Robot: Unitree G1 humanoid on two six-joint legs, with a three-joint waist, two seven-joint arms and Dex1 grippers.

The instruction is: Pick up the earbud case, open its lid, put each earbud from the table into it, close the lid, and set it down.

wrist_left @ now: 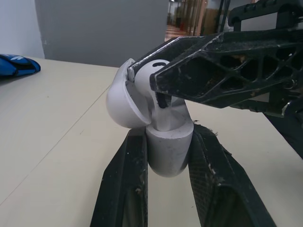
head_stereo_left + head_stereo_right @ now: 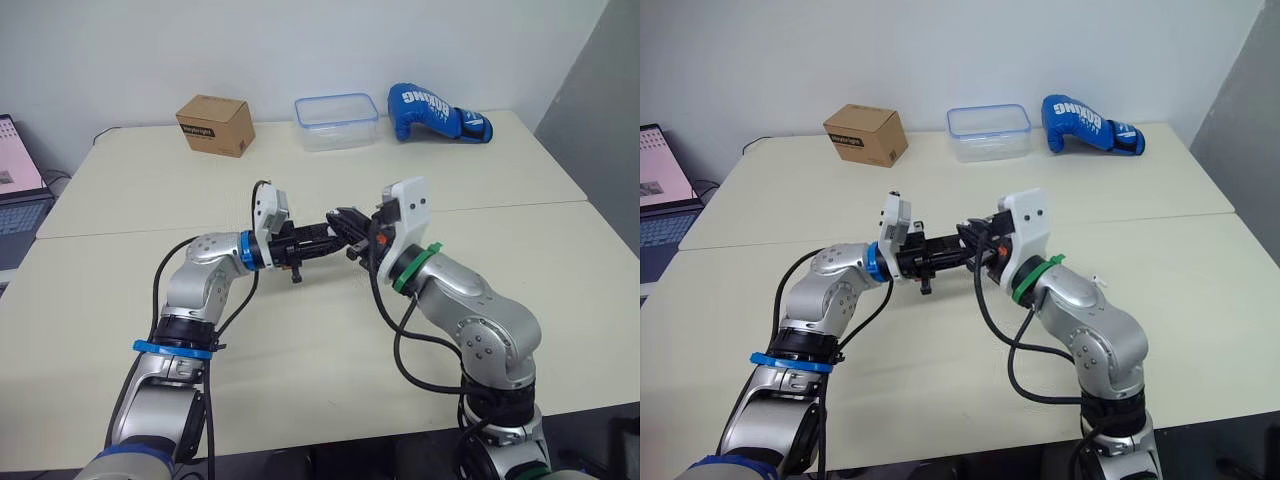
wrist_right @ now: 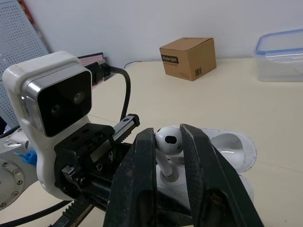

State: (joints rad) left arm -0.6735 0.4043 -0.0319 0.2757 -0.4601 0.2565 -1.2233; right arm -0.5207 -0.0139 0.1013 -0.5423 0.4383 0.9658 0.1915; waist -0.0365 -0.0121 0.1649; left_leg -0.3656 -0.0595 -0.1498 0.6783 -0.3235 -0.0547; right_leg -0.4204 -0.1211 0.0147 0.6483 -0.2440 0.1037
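I've got both arms meeting over the middle of the table (image 2: 300, 380), well above its surface. The left gripper (image 1: 166, 142) has its two fingers clamped on the lower body of the case (image 1: 166, 163), one on each flank. That leaves the mouth and the hinge free. The lid (image 1: 120, 101) is swung back and open. I judge the grip sits low so that the lid can swing and the other arm can come in from above.

The right gripper (image 2: 345, 228) comes in from 3 o'clock to face the left one. Its fingers are nearly closed, pinching the earbud (image 3: 168, 141) by its round head. The stem hangs down into the open case. Holding it by the head leaves the stem free to slide into its socket, and the fingers stay clear of the case rim.

My read is that this is the insertion step, with the stem partly in but the bud not released. The next move calls for a small straight push down and then letting go. The risk is the stem jamming at a tilt or the case twisting in the left grip. I can't tell whether the other bud is already in the case.

At the table's far edge are a box (image 2: 214, 124) at 11 o'clock, a container (image 2: 336, 121) at 12 and a glove (image 2: 435, 112) at 1, all well away from the work.
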